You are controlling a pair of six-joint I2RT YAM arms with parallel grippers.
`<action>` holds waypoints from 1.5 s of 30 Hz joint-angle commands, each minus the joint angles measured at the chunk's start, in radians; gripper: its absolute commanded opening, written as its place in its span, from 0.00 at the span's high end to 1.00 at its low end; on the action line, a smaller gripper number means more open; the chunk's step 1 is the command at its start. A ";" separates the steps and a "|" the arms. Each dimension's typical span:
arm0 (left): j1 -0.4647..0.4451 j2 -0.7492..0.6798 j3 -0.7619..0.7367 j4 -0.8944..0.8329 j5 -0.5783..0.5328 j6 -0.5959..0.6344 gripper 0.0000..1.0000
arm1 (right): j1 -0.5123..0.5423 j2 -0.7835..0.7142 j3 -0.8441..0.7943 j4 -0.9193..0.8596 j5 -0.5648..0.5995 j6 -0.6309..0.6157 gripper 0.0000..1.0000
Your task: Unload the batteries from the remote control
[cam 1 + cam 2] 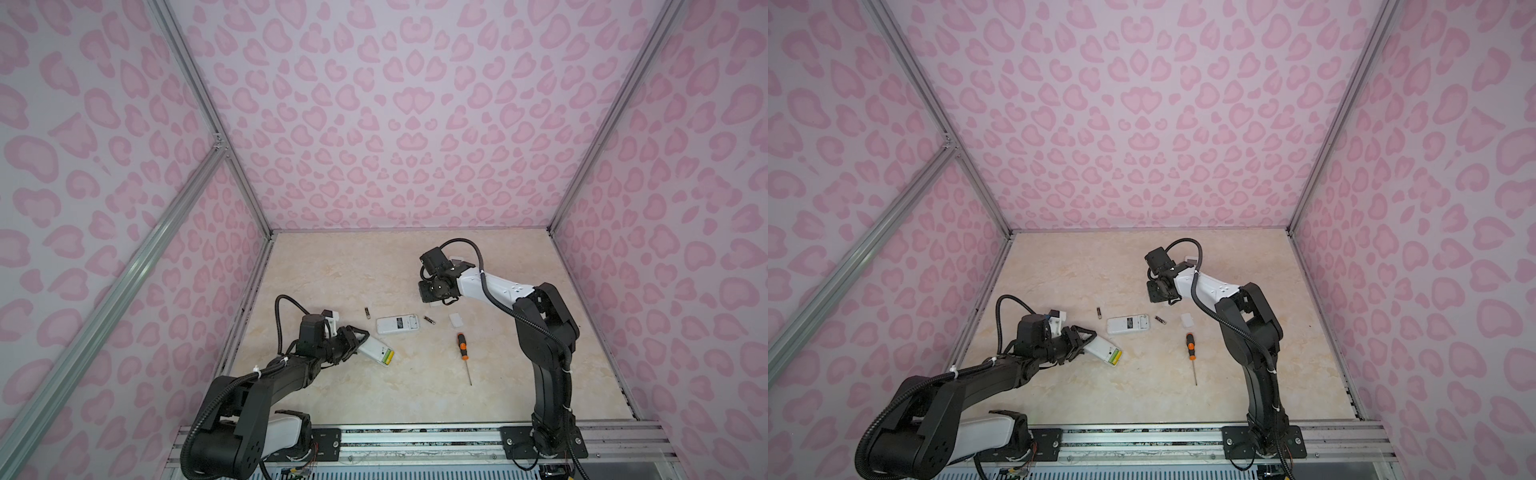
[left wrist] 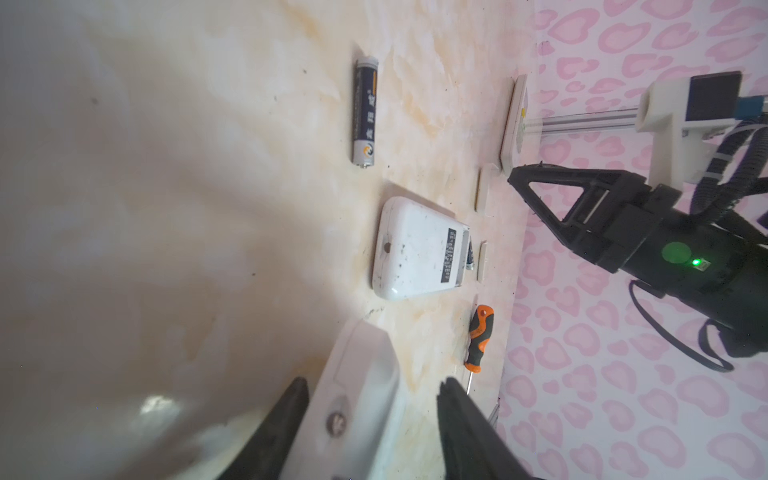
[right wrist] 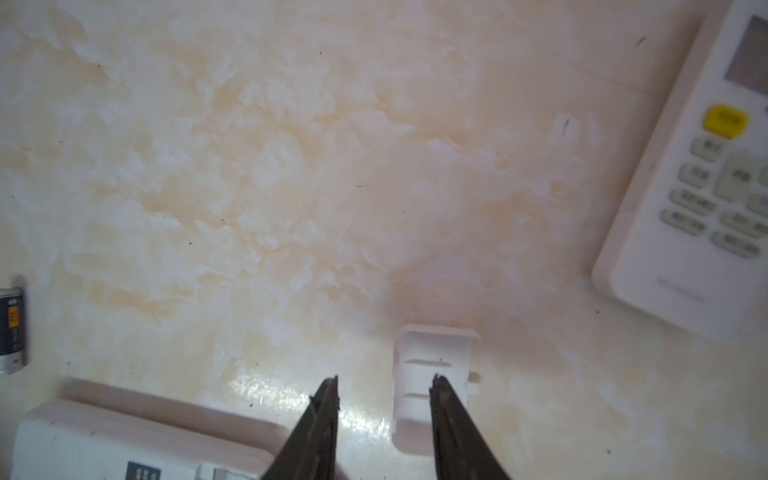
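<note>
**Top views.** The left gripper [image 1: 359, 343] is found astride the butt of the near remote [image 1: 374, 350]. Its open bay is turned away from the arm, so the yellow and green batteries [image 1: 388, 357] lie exposed and are judged reachable from the other side. Two black batteries are noted loose on the table [image 1: 332, 270], one [image 1: 367, 312] beside the middle remote [image 1: 397, 324] and one [image 1: 429, 320] off its other end. The right gripper [image 1: 436, 297] hangs tip-down, well apart from the near remote. The screwdriver [image 1: 462, 347] lies clear of both arms.

**Left wrist view.** The jaws are seen well parted on either side of the near remote [image 2: 357, 395]. A clear gap is left at one finger [image 2: 461, 415], so the body is bracketed, not clamped.

**Right wrist view.** The jaws of the right gripper [image 3: 384, 378] are partly open with nothing held between them. One fingertip stands over a white cover [image 3: 432, 361] lying flat on the table. The far remote [image 3: 685, 187] lies buttons-up, so its bay is judged inaccessible as placed.
</note>
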 commanded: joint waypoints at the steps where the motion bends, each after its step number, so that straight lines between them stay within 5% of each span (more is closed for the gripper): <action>1: -0.001 -0.052 0.044 -0.230 -0.102 0.108 0.30 | 0.010 -0.036 -0.056 0.016 0.002 0.010 0.62; 3: -0.001 -0.087 0.064 -0.323 -0.155 0.141 0.18 | 0.021 -0.065 -0.082 0.027 0.003 0.022 0.62; 4: 0.000 -0.106 0.072 -0.367 -0.183 0.152 0.01 | 0.029 -0.083 -0.099 0.033 0.009 0.030 0.62; 13: -0.029 -0.213 0.099 -0.594 -0.327 0.248 0.02 | 0.098 -0.316 -0.332 0.070 0.082 0.139 0.62; 20: -0.157 -0.106 0.153 -0.582 -0.348 0.250 0.02 | 0.139 -0.529 -0.555 0.096 0.127 0.218 0.60; 25: -0.274 -0.004 0.215 -0.522 -0.390 0.182 0.02 | 0.250 -0.657 -0.737 0.276 0.131 0.240 0.56; 30: -0.281 0.051 0.302 -0.602 -0.413 0.192 0.02 | 0.412 -0.606 -0.793 0.440 0.167 0.220 0.50; 34: -0.269 0.081 0.322 -0.600 -0.287 0.207 0.02 | 0.528 -0.461 -0.721 0.531 0.173 0.117 0.46; 40: -0.212 0.128 0.312 -0.552 -0.137 0.199 0.03 | 0.584 -0.346 -0.606 0.583 0.071 -0.101 0.42; 45: -0.152 0.133 0.313 -0.543 -0.044 0.201 0.02 | 0.589 -0.305 -0.623 0.655 -0.003 -0.154 0.38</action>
